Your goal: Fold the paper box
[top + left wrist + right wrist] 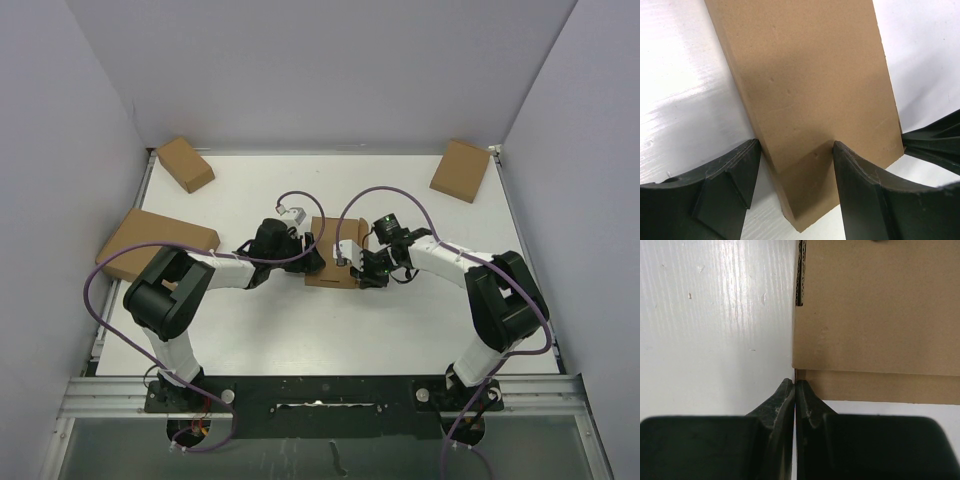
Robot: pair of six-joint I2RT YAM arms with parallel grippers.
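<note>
The paper box [332,262] lies closed and flat in the middle of the table, between my two grippers. In the left wrist view the paper box [810,80] points its near corner toward me. My left gripper [796,145] stands open astride that corner. One finger [735,175] is beside the side wall and the other finger [865,190] is over the lid. My right gripper [795,382] is shut, with its tips right at the near right corner of the paper box [875,310] and nothing between them. From above, the left gripper [312,255] is at the box's left edge and the right gripper [367,268] at its right edge.
Two small brown boxes sit at the back, one on the left [185,163] and one on the right [460,170]. A larger flat brown cardboard piece [150,240] lies at the left edge by the left arm. Grey walls close in the table [330,330].
</note>
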